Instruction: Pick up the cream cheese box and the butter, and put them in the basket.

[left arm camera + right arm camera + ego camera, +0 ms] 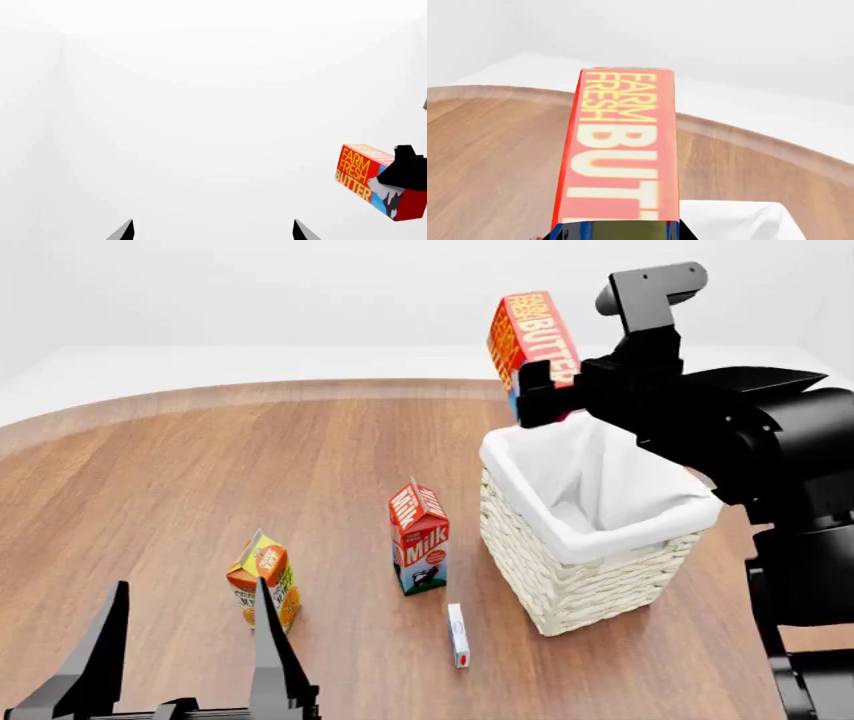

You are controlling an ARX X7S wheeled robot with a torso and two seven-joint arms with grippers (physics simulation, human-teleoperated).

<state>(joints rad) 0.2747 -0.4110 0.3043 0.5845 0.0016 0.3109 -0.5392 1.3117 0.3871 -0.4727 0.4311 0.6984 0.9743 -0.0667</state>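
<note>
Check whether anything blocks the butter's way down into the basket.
Nothing visible does. The right gripper holds the butter in the air above the basket's far rim, and the white-lined inside shows nothing in it.

The butter [531, 338] box reads "FARM FRESH BUTTER" in yellow-white letters on red in the left wrist view; the right wrist view cuts it off at "FARM FRESH BUT". The red-and-white milk carton [420, 538] says "Milk". The orange juice carton's [264, 578] print is too small to read.
</note>
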